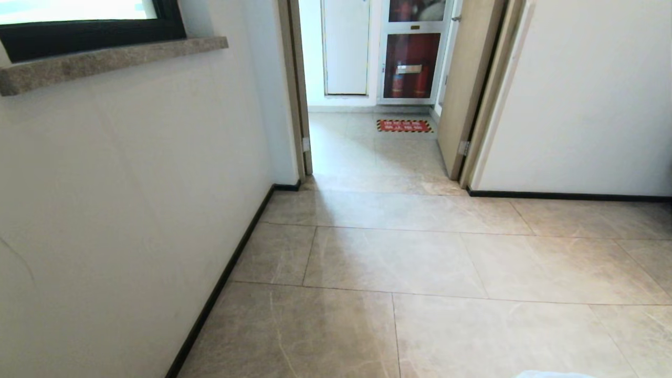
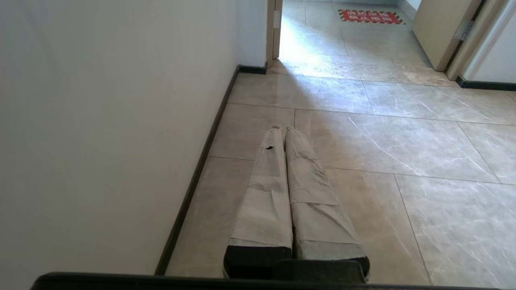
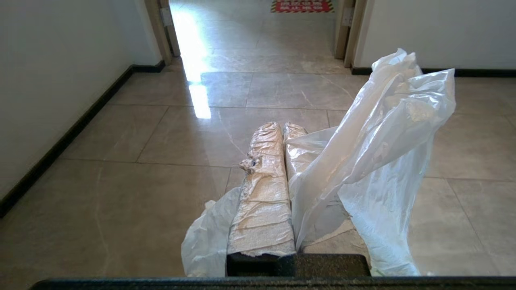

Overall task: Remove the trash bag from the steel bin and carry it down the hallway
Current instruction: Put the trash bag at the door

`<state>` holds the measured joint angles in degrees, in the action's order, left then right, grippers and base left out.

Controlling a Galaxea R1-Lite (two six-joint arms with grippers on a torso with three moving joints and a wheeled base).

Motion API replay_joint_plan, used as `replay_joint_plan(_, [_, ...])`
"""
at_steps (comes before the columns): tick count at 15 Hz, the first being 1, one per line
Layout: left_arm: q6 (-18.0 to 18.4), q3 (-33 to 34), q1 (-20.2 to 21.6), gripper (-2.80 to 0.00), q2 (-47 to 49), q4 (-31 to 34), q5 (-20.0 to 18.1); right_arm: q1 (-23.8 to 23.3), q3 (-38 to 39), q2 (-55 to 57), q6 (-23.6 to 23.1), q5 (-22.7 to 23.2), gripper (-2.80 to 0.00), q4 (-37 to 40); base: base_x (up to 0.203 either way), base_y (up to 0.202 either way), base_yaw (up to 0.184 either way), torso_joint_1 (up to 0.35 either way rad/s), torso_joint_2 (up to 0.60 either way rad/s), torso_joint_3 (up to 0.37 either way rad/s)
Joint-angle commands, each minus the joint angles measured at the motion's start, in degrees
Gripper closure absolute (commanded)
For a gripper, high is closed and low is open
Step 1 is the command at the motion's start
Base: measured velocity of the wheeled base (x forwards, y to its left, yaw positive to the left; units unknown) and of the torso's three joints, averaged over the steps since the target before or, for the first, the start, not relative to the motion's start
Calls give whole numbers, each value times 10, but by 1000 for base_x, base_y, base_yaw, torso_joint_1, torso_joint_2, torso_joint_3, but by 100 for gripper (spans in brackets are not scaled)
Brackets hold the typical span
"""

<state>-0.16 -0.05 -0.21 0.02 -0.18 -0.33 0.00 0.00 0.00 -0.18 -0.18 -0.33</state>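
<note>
The right gripper point(image 3: 282, 127) has its jaws pressed together, pinching the trash bag point(image 3: 375, 161), whose thin white plastic bunches between the taped fingers point(image 3: 264, 193) and billows out toward 3 o'clock of them, held above the floor. The left gripper point(image 2: 282, 129) carries nothing, its jaws pressed together, close to the white wall point(image 2: 113, 121) with its black skirting point(image 2: 193, 177). Both point along the hallway point(image 1: 420, 262) of glossy beige tiles. At 12 o'clock in the head view an open doorway point(image 1: 367, 147) leads on, with a red floor sign point(image 1: 404, 126) and a red-panelled cabinet point(image 1: 412, 65) beyond. At 10 o'clock sits a stone window sill point(image 1: 105, 63).
</note>
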Motion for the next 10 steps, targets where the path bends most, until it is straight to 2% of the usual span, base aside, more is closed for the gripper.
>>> replay_joint_plan(1, [0, 0, 0, 0, 0, 0, 0, 0, 0, 1, 0, 0, 0, 0, 195, 0, 1, 4, 1, 2])
replay_joint_plan(10, [0, 0, 0, 0, 0, 0, 0, 0, 0, 1, 0, 0, 0, 0, 191, 0, 1, 5, 1, 3])
